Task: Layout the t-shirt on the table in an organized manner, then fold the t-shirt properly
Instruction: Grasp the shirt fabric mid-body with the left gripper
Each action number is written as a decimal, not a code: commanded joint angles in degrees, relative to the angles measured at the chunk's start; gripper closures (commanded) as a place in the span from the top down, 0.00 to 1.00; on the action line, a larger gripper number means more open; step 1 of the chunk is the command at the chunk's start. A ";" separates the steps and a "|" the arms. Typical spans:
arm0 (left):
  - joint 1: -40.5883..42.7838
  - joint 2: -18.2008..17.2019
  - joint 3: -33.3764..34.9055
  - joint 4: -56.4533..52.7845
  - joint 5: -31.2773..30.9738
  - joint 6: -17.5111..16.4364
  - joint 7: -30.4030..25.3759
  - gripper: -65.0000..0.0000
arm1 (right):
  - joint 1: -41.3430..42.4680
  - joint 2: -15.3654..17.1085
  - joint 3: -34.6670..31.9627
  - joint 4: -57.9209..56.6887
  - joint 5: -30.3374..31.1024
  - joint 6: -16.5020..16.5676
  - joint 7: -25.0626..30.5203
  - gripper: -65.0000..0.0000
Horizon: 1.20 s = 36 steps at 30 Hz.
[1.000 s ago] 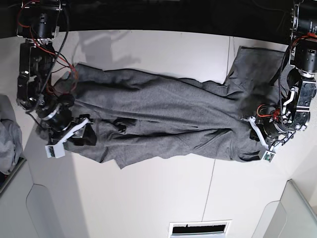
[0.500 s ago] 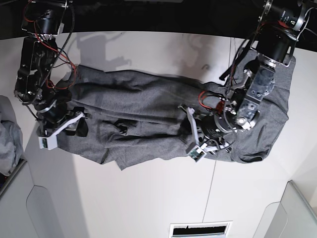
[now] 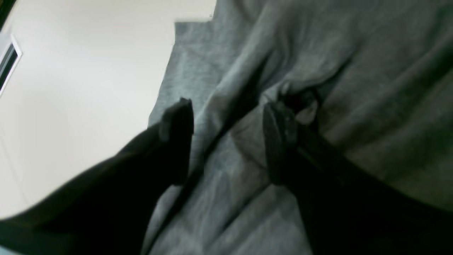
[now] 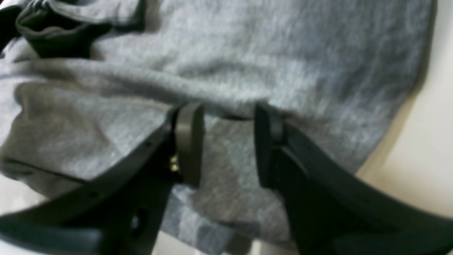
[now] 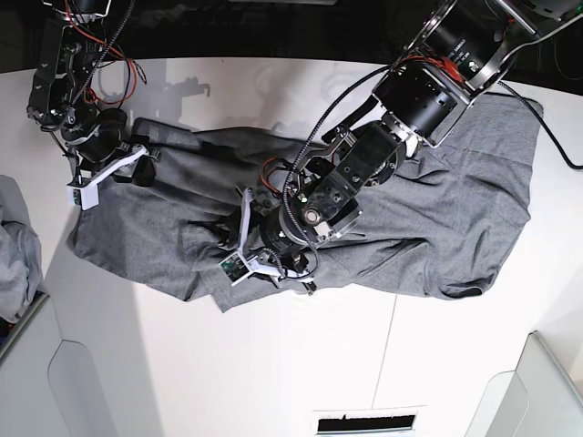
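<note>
White table; rumpled t-shirt; pale cloth bundle at edge.

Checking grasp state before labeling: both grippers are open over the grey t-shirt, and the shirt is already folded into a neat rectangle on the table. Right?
Not quite. The left gripper and right gripper are open over the t-shirt, but the base view shows it still spread out and rumpled across the table, not folded into a rectangle.

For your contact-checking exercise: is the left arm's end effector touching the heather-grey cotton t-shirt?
Not touching. The left wrist view shows the left end effector open, both black fingertips above the heather-grey cotton t-shirt.
</note>
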State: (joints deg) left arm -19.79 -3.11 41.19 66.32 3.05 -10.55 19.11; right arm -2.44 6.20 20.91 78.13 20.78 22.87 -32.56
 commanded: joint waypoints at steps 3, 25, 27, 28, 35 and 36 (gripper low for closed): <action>-1.49 2.23 1.27 -2.08 0.66 0.48 -1.60 0.52 | 0.68 0.42 -0.04 -0.46 0.63 0.44 0.57 0.37; -14.01 3.48 1.53 -20.85 1.01 5.49 -6.45 0.52 | -13.09 0.79 0.87 5.40 3.63 1.88 -5.18 0.37; -15.26 3.61 1.53 -20.85 0.98 6.73 -6.49 0.52 | -13.53 0.76 1.77 5.42 3.69 2.03 -5.14 0.37; -16.00 3.74 1.53 -20.85 1.01 8.20 -6.58 0.52 | -13.62 0.76 2.19 5.42 3.67 2.03 -5.20 0.37; -20.96 3.23 1.42 -20.92 1.07 10.97 -7.08 0.52 | -13.66 0.76 3.26 5.42 3.67 2.03 -6.40 0.37; -21.46 3.06 1.42 -20.98 1.07 11.52 -6.82 0.52 | -13.66 0.79 3.26 5.44 3.67 2.03 -6.58 0.37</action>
State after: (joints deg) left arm -39.33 -0.10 42.78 44.62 3.86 0.10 13.28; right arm -15.55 6.48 23.77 83.53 27.03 26.15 -36.16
